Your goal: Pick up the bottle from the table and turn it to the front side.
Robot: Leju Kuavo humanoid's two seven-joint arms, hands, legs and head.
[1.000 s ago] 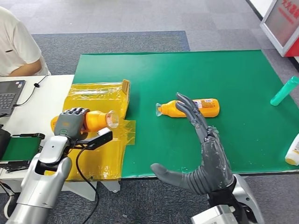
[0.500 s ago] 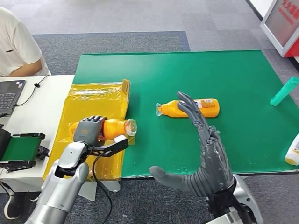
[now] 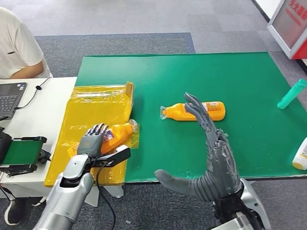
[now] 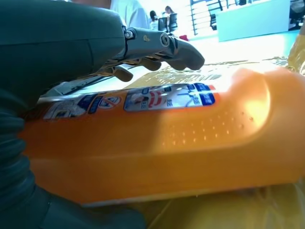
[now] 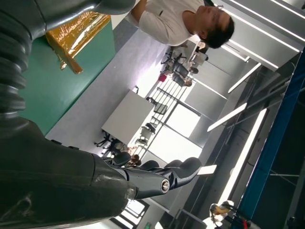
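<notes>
An orange bottle (image 3: 119,133) lies on its side on the yellow plastic sheet (image 3: 90,105), clear cap toward the green mat, printed label facing up. My left hand (image 3: 92,139) rests at its base end. In the left wrist view the fingers (image 4: 163,45) stretch straight out above the bottle (image 4: 172,138) with a gap between them, and the thumb lies beside it. A second orange bottle (image 3: 195,111) lies on the green mat (image 3: 235,72). My right hand (image 3: 213,153) hovers open over the mat's near edge, its fingertips in front of that bottle.
A teal bottle (image 3: 291,93) and a white bottle (image 3: 300,155) lie at the mat's right edge. On the white table at left are a laptop (image 3: 11,96) and a black device with a green screen (image 3: 21,153). A person (image 3: 18,43) sits at the far left.
My left hand carried the orange bottle right and down onto the yellow sheet, label turned up, and its fingers have spread off it. The right hand stayed where it was.
</notes>
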